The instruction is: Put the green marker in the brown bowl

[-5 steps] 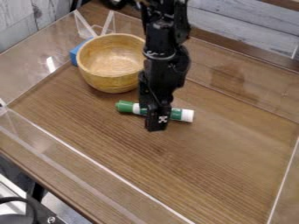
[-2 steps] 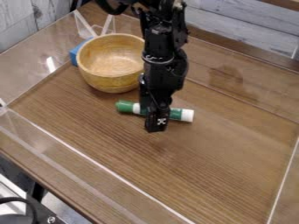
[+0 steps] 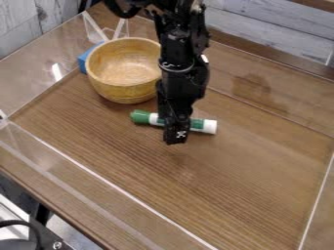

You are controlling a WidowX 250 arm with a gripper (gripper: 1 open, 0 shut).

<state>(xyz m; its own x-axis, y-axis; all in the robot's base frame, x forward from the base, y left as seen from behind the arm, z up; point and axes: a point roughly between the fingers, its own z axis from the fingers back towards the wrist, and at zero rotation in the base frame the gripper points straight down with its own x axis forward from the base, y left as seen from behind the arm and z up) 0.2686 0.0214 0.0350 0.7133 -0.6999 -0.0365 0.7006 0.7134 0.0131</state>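
My pincer (image 3: 177, 134) points straight down and is closed around the green marker (image 3: 174, 121), which lies flat on the counter (image 3: 248, 186) just beside the brown bowl (image 3: 125, 68). The marker has shifted slightly this past second; the grasp is now made.

The worktop (image 3: 222, 190) lies bare across its near and right parts. Toward the far-left corner the brown bowl (image 3: 125, 68) blocks the way, and the green marker (image 3: 146, 119) lies mid-worktop under the arm (image 3: 182, 59); clear walls (image 3: 20, 146) rim the edges.
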